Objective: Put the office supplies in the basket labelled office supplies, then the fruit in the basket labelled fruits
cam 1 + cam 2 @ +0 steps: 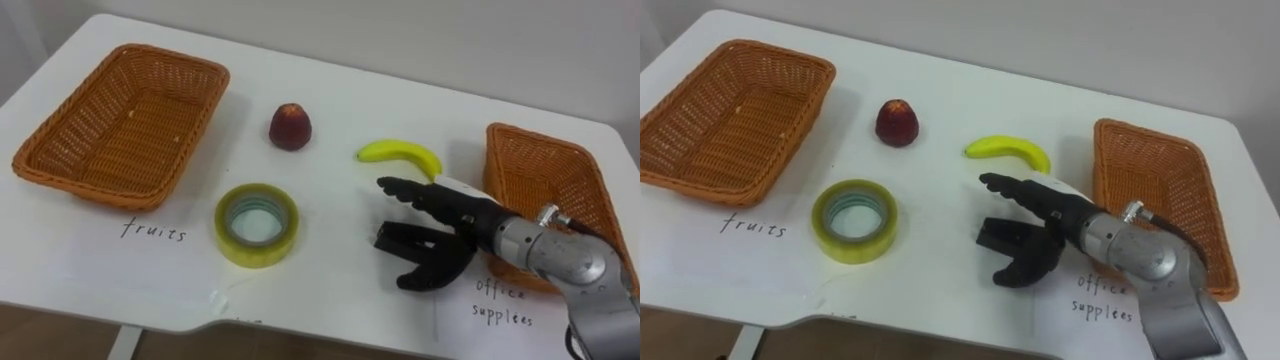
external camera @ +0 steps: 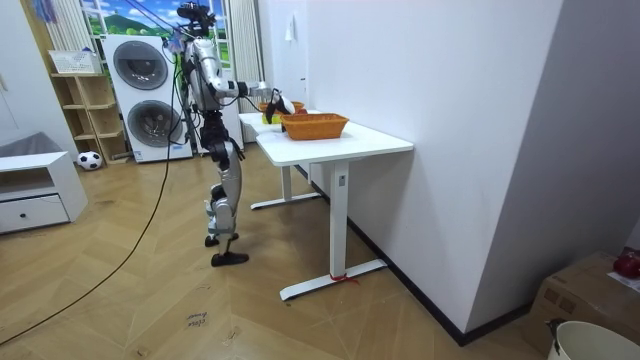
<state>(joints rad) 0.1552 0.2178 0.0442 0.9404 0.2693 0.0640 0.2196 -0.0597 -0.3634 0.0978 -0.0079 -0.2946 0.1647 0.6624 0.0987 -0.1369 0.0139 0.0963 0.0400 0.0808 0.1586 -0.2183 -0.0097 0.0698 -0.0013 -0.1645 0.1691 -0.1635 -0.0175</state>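
My fingers point(image 1: 405, 188) are spread and nearly straight, with the thumb standing off from them, and a black object lies between. My right hand point(image 1: 455, 225) hangs low over the white table point(image 1: 340, 100); I cannot tell whether the tips touch it.

Just beyond my fingertips lies the banana point(image 1: 400, 152), near but not touching, its curve arching away from me. I judge it light and firm enough to lift but easily bruised, with a smooth skin that could slip. I would take it across the thick middle, thumb on one side and fingers on the other, and squeeze gently.

Further out, past the banana and to my left, a red fruit point(image 1: 290, 127) sits upright. It is round and looks hard, so it may roll if I nudge it, and it wants a grasp from above.

To my left, nearer me, the roll of yellowish tape point(image 1: 257, 224) lies flat. It is stiff and light, and its rim or open core is the place to pinch.

The wicker basket point(image 1: 530, 165) beside my wrist is empty. So is the larger basket point(image 1: 60, 165) far to my left, which I take to be the fruit one, a long carry for the banana.
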